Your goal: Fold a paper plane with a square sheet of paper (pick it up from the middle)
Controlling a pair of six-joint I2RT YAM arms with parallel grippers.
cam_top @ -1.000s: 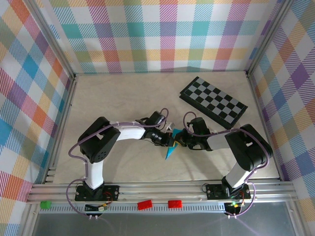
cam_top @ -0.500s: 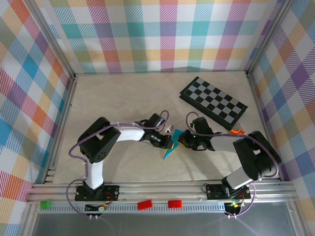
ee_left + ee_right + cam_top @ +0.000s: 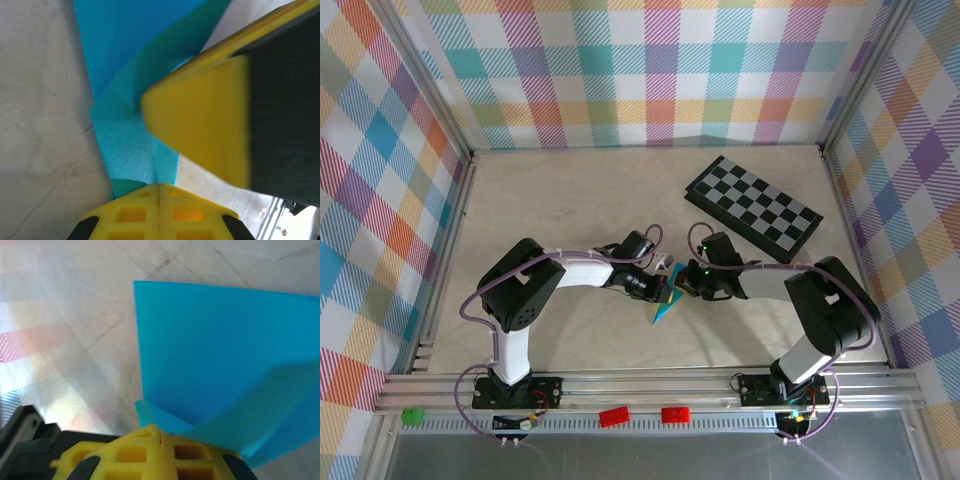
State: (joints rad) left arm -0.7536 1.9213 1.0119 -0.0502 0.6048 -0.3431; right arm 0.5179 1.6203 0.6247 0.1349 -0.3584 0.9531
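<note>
The cyan-blue sheet of paper (image 3: 666, 301) is folded into a narrow pointed shape and held just above the table's middle, its tip pointing toward the near edge. My left gripper (image 3: 658, 286) comes in from the left and is shut on the paper (image 3: 125, 145), which runs out from between its closed yellow jaws (image 3: 159, 186). From the right, my right gripper (image 3: 687, 284) presses its closed jaws on a folded edge of the same paper (image 3: 215, 350). The right gripper's yellow finger (image 3: 205, 130) looms close in the left wrist view.
A black-and-grey checkered board (image 3: 753, 207) lies at the back right, behind the right arm. Plaid walls and metal rails (image 3: 640, 385) enclose the beige tabletop (image 3: 570, 200). Both grippers almost touch over the middle.
The right arm's elbow swung outward and came back, and its gripper is about where it was against the paper. The left arm and the paper have hardly moved.
</note>
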